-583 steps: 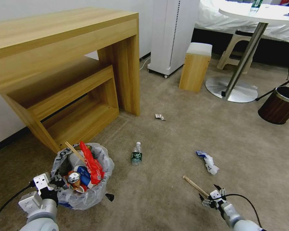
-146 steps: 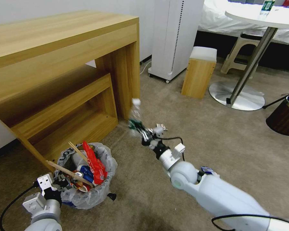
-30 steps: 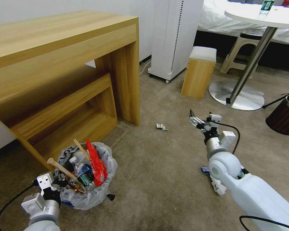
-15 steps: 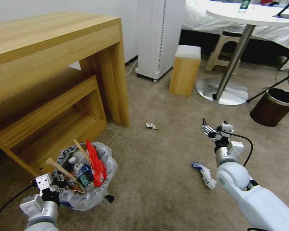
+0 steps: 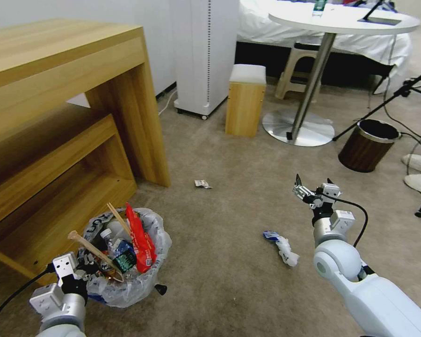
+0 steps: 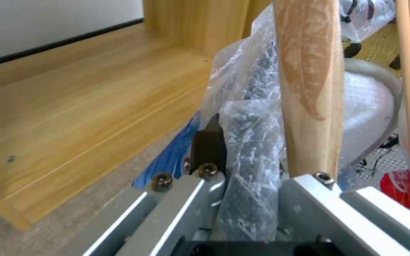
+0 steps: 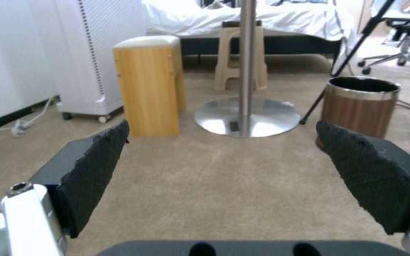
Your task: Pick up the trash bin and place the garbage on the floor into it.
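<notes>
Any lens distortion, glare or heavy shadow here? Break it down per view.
Head view: wide-angle bowing, the desk edges fan out and the table pole leans; deep shadow under the desk top. Left wrist view: bright glints on the trash bin liner clamped in the left end effector. Right wrist view: even light; the metal table base mirrors its pole beyond the open right end effector.

The trash bin [image 5: 126, 262] is held by its rim in the left gripper [image 5: 86, 269], just in front of the wooden desk [image 5: 56, 93]. A bottle [image 5: 114, 245], a stick [image 5: 91, 248] and a carton [image 5: 138, 238] stand in it. Well apart to the right, the right gripper [image 5: 312, 186] hangs above the floor. A packet [image 5: 280, 243] lies below and left of it; a wrapper [image 5: 202, 184] lies farther left. The brown bin [image 5: 367, 145] stands beyond it to the right, the table base [image 5: 297, 128] and stool [image 5: 244, 100] beyond it to the left.
</notes>
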Robot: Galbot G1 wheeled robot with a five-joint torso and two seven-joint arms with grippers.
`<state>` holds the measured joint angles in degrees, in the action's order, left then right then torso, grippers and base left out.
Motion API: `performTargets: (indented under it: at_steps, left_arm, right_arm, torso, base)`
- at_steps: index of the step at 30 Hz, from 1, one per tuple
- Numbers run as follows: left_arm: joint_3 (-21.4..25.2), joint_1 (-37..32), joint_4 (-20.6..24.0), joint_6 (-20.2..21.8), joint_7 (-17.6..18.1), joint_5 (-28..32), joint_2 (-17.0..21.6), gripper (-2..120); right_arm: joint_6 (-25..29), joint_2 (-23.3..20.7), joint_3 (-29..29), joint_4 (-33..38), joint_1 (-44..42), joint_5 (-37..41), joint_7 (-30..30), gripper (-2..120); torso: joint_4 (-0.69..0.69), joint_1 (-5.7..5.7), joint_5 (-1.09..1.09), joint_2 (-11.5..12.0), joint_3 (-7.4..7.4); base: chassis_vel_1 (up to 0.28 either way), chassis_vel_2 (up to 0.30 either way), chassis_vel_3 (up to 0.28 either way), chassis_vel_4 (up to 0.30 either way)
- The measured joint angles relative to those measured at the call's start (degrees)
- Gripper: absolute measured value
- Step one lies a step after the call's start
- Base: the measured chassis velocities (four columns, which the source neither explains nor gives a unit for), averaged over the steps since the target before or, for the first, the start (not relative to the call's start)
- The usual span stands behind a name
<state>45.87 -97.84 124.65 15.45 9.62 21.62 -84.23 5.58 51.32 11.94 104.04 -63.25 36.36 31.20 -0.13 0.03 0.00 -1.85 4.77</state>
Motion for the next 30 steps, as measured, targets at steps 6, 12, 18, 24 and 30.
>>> performTargets:
  at_steps: [6, 12, 18, 24, 30]
  left_arm:
    - [0.0, -0.2, 0.1, 0.0, 0.0, 0.0, -0.1, 1]
    - [0.0, -0.4, 0.2, -0.1, 0.0, -0.1, -0.1, 1]
    - [-0.1, -0.5, 0.4, -0.1, 0.4, -0.2, -0.1, 1]
    - [0.0, -0.6, 0.6, -0.1, 0.6, -0.2, -0.1, 1]
    - [0.0, -0.7, 0.7, -0.1, 0.6, -0.2, -0.1, 1]
  right_arm:
    - [0.9, 0.2, 0.4, 0.0, -0.7, -0.6, -0.5, 100]
    - [1.5, 0.2, 0.9, -0.1, -1.1, -0.9, -0.9, 100]
    - [2.1, 0.4, 1.0, -0.3, -1.1, -1.1, -1.4, 100]
    - [2.1, 0.4, 1.5, 0.0, -1.6, -0.7, -2.3, 100]
    - [2.2, 0.5, 2.1, 0.2, -2.7, -1.0, -3.0, 100]
  torso:
    - [0.00, 0.00, 0.00, 0.0, 0.00]
    - [-0.01, 0.00, 0.00, 0.0, 0.00]
    - [0.00, 0.00, 0.00, 0.0, 0.00]
    - [0.00, 0.00, 0.00, 0.0, 0.00]
    - [0.00, 0.00, 0.00, 0.0, 0.00]
  base:
    - [-0.061, -0.056, -0.058, -0.053]
    - [-0.055, -0.053, -0.046, -0.045]
    - [-0.018, -0.019, -0.023, -0.032]
    - [0.000, 0.000, 0.000, 0.000]
    - [0.000, 0.000, 0.000, 0.000]
